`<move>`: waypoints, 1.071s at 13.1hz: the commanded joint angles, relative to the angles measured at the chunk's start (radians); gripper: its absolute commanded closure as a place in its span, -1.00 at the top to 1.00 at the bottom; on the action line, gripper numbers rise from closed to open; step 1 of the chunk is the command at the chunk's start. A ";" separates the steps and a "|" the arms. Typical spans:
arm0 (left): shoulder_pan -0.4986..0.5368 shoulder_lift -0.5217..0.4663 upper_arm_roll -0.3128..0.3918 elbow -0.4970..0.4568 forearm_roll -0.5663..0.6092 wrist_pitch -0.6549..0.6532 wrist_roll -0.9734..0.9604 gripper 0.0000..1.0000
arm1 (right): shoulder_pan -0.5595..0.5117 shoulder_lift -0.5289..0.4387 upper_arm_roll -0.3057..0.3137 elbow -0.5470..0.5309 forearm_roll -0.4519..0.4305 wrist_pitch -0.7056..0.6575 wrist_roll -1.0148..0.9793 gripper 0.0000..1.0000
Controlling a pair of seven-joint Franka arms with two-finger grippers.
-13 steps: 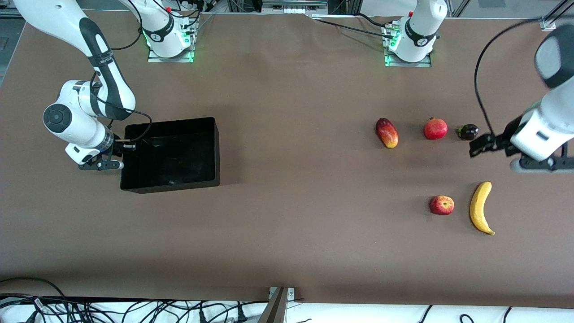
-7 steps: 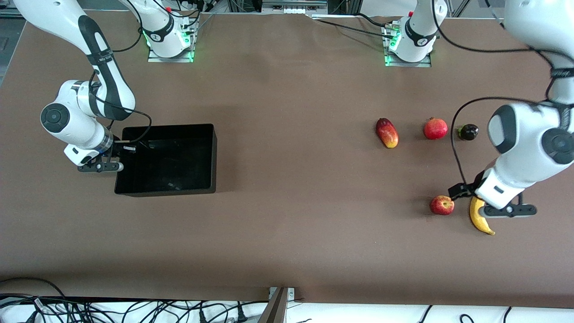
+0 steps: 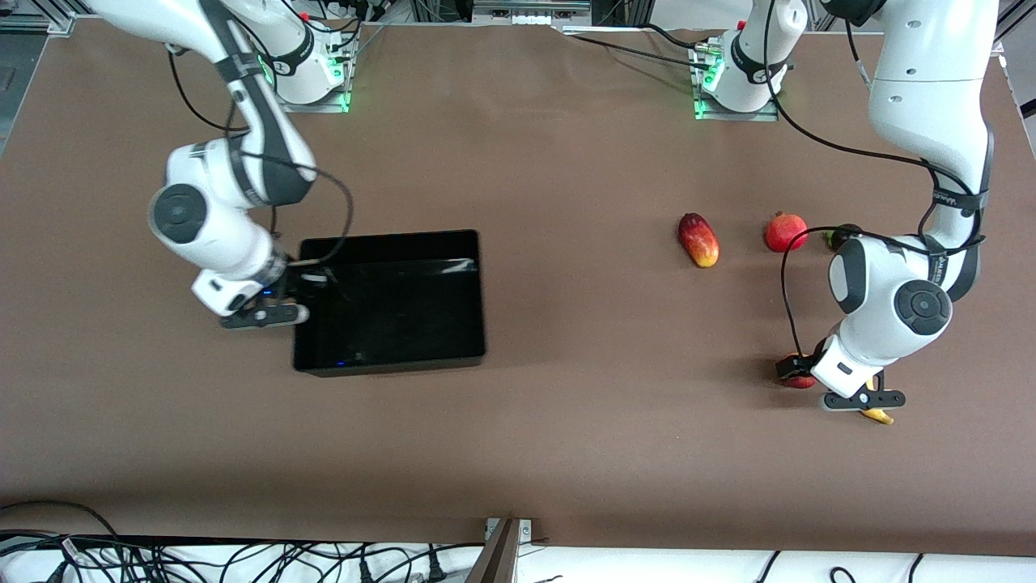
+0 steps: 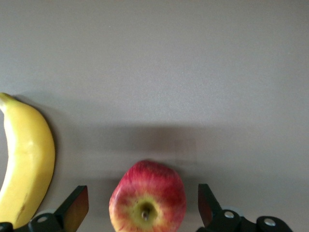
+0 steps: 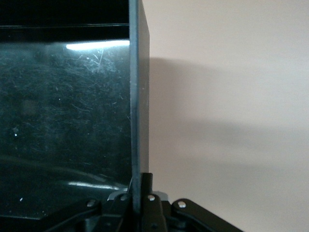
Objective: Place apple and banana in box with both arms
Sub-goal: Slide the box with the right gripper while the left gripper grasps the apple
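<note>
The black box [image 3: 396,308] lies toward the right arm's end of the table. My right gripper [image 5: 141,186] is shut on the box's end wall [image 5: 140,116], at the side nearest the right arm [image 3: 296,282]. The red apple [image 4: 147,203] lies on the table between the open fingers [image 4: 76,209] of my left gripper [image 4: 142,210], neither finger touching it. The yellow banana [image 4: 26,164] lies just beside it. From the front, the left wrist hides most of the apple [image 3: 801,382] and all of the banana but its tip [image 3: 879,417].
A red-yellow mango [image 3: 698,240], a round red fruit [image 3: 786,231] and a dark eggplant [image 3: 834,236], partly hidden by the left arm, lie in a row farther from the front camera than the apple. Cables lie along the table's near edge.
The right gripper has closed on the box wall and dragged the box toward the table's middle. The left arm has swung from beside the eggplant down over the apple, covering the banana.
</note>
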 commanded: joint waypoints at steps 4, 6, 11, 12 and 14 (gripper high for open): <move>0.004 0.046 -0.006 -0.042 -0.011 0.099 -0.050 1.00 | 0.281 0.203 0.000 0.265 0.096 -0.025 0.376 -1.00; 0.004 0.047 -0.006 -0.070 -0.012 0.146 -0.076 0.05 | 0.349 0.269 0.000 0.336 0.116 -0.018 0.467 -1.00; 0.003 -0.020 -0.016 -0.168 -0.011 0.186 -0.086 -1.00 | 0.463 0.375 0.000 0.425 0.120 0.051 0.574 -1.00; -0.005 -0.075 -0.016 -0.191 -0.011 0.156 -0.100 -1.00 | 0.477 0.386 0.000 0.425 0.120 0.068 0.568 -1.00; -0.042 -0.207 -0.016 -0.188 -0.012 -0.084 -0.122 -1.00 | 0.492 0.389 0.000 0.425 0.120 0.071 0.564 -1.00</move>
